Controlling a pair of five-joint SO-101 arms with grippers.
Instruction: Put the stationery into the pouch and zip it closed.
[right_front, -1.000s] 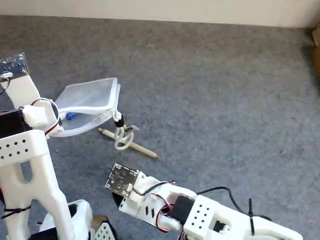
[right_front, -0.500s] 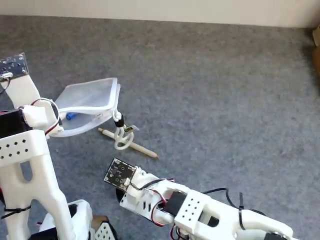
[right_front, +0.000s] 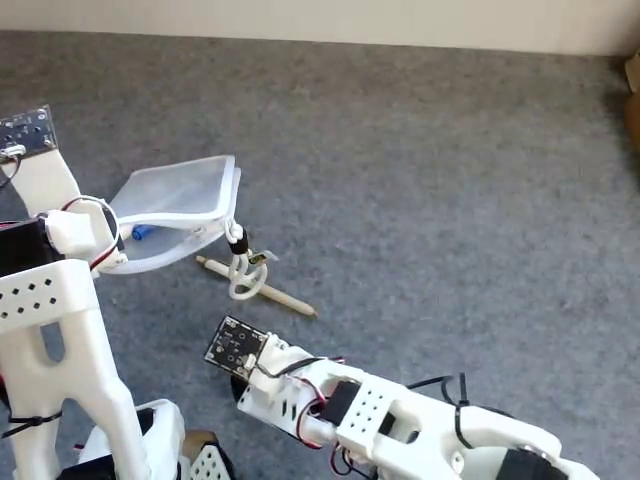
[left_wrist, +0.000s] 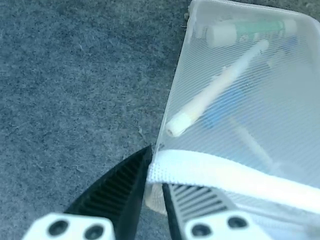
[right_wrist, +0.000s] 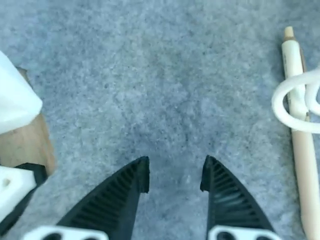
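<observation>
A translucent white pouch (right_front: 180, 205) lies at the left of the grey carpet, with pens and a blue item visible through its mesh (left_wrist: 240, 95). My left gripper (left_wrist: 156, 172) is shut on the pouch's white zipper edge (left_wrist: 225, 172). A beige pen (right_front: 262, 288) lies on the carpet just in front of the pouch, under the white looped zip-pull cord (right_front: 240, 272). My right gripper (right_wrist: 174, 175) is open over bare carpet, with the beige pen (right_wrist: 300, 130) and the white cord loop (right_wrist: 295, 102) off to one side of it.
The left arm's white frame (right_front: 50, 330) stands at the lower left. A wooden edge and white parts of the arm base (right_wrist: 20, 130) sit close to the right gripper. Open grey carpet (right_front: 440, 180) stretches to the right and the back.
The right arm has shifted a little toward the left and the back; its wrist board moved slightly left. The pouch, the pen and the left arm have stayed put.
</observation>
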